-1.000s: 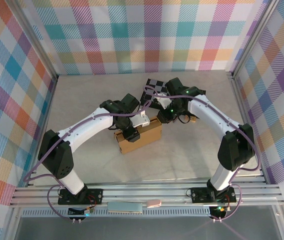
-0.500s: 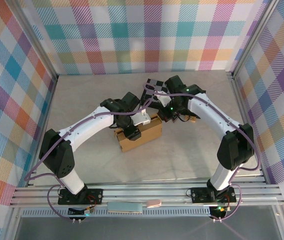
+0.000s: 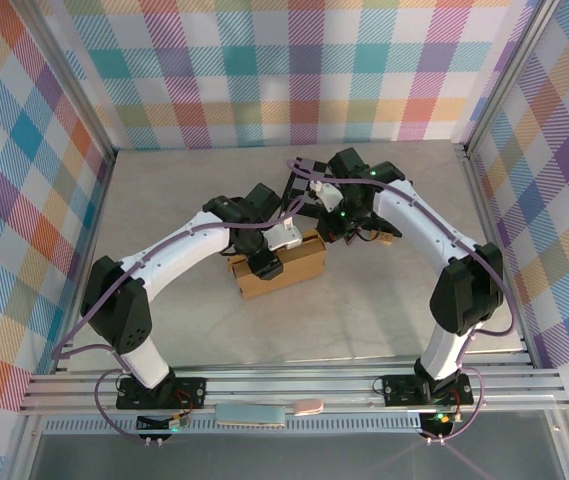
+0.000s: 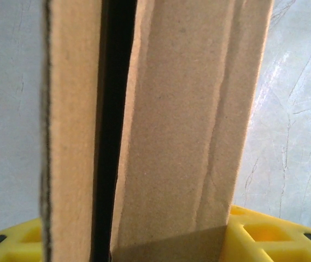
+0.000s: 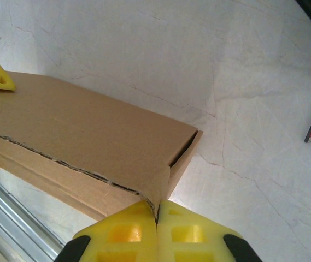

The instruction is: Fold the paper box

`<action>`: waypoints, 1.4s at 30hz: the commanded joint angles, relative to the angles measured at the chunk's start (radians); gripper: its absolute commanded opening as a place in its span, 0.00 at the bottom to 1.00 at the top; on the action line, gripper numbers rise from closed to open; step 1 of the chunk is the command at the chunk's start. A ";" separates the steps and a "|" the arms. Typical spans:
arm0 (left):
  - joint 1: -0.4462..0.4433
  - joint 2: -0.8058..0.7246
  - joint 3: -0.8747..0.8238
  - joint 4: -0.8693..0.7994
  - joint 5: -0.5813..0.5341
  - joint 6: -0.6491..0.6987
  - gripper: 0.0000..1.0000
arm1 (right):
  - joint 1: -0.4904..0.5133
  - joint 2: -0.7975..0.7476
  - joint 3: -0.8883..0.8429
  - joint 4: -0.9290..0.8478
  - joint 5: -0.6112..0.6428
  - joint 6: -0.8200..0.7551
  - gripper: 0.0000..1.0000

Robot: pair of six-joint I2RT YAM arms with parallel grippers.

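looks like the closing step: paper box (image 3: 286,272) lies mid-table (image 3: 384,320), lid seam not fully shut. left gripper (image 3: 264,264) straddles it, fingers clamped on its sides. right gripper (image 5: 157,218) has fingers together at the box corner. nxt: press that flap edge flush w/ light force. checkered board just behind the box, walls well apart.

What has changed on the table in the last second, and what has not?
The right arm's wrist swung slightly toward the back wall and now covers more of the checkered board. The jaws of the right gripper have just closed at a corner of the paper box. The left gripper and the box did not move.
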 commanded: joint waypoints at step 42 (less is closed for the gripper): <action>0.041 -0.066 -0.010 0.112 0.005 -0.200 0.52 | 0.098 -0.196 -0.343 0.257 0.118 0.225 0.00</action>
